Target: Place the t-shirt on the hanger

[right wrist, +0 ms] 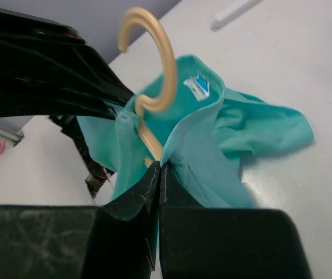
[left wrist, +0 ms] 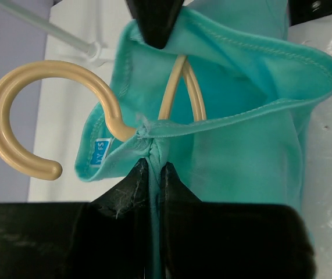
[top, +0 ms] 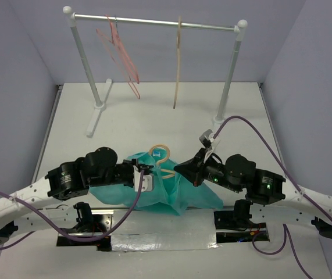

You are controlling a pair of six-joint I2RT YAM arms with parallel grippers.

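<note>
Pinched shut on the collar of the t-shirt (left wrist: 247, 157), the left gripper (left wrist: 156, 168) sits by the neck of the hanger (left wrist: 49, 68); the right gripper (right wrist: 160, 171) clamps the opposite collar edge. The shirt hangs from the grippers between the arms, the hook poking from its collar.

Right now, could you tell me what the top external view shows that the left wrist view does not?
Only the top external view shows the pink hangers and the tan hanger hanging on the rail, plus the whole t-shirt hanging from the grippers. Only the left wrist view shows up close the blue-and-white collar label and the stems of the hanger inside the collar. Both show the hook poking out, with the left gripper and right gripper pinching opposite sides of the collar.
</note>
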